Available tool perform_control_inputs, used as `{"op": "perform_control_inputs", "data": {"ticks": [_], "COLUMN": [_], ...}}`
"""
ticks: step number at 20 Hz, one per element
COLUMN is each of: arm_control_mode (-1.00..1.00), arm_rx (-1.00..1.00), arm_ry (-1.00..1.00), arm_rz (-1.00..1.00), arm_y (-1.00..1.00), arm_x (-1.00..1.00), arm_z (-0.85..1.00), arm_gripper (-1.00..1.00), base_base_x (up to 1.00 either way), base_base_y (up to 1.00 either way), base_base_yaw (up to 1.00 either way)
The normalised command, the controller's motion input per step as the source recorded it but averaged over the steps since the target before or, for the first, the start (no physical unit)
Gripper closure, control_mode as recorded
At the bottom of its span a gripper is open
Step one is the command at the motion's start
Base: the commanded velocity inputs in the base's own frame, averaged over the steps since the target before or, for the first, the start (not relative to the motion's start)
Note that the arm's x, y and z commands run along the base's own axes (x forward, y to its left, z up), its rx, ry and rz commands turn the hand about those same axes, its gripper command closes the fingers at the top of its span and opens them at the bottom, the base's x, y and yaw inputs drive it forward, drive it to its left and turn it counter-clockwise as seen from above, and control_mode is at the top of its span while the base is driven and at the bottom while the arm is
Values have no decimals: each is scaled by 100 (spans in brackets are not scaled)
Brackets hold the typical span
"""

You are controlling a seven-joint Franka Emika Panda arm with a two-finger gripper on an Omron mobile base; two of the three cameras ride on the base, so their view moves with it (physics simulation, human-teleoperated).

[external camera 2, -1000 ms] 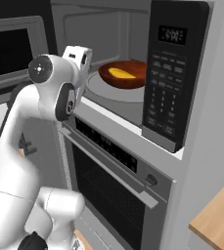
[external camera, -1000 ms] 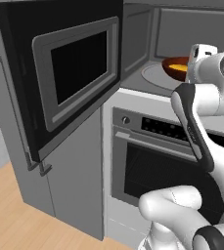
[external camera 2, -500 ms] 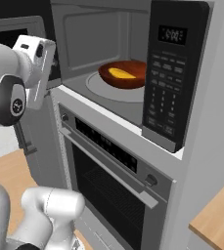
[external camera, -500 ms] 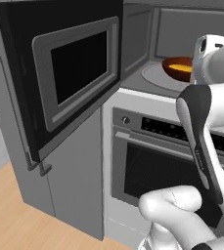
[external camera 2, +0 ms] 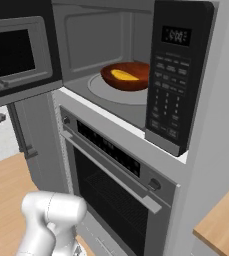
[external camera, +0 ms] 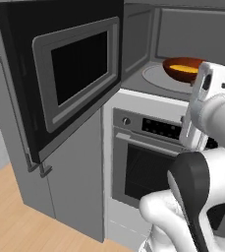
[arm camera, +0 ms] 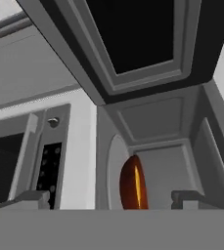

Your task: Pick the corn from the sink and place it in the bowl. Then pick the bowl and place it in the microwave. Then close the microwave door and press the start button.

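1. The gripper (arm camera: pixel 108 197) is standing released, its fingers (arm camera: pixel 30 197) spread wide with nothing between them, facing the cavity from outside.
2. The bowl (external camera 2: pixel 127 76) is sitting on the round turntable (external camera 2: pixel 106 91) inside the microwave (external camera 2: pixel 136 65), with the corn (external camera 2: pixel 124 75) lying flat in it, its long axis running roughly across the bowl.
3. The microwave door (external camera: pixel 67 74) is hanging fully swung out on its left hinge, its window facing the room.
4. I judge the door stiff and light on its hinge; pushing on its outer face near the free edge should be swinging it shut.
5. The keypad (external camera 2: pixel 168 100) is waiting to the right of the cavity.
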Motion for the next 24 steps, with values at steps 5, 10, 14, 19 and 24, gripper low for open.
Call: {"op": "perform_control_inputs", "data": {"ticks": [5,10,14,19,24], "arm_control_mode": [-100,-100,-100,-100,-100], "arm_rx": [0,-2,-16,-9,0], "arm_ry": [-10,-3,0,-2,-6], "arm_rz": [-7,-11,-14,-8,-5], "arm_y": [84,92,96,93,96], "arm_x": [-95,-63,-8,0,10], "arm_z": [-1,-4,-2,-14,-46], "arm_gripper": [-100,-100,-100,-100,-100], "base_base_x": [0,0,0,0,0], "base_base_y": [0,0,0,0,0], "base_base_yaw": [0,0,0,0,0]}}
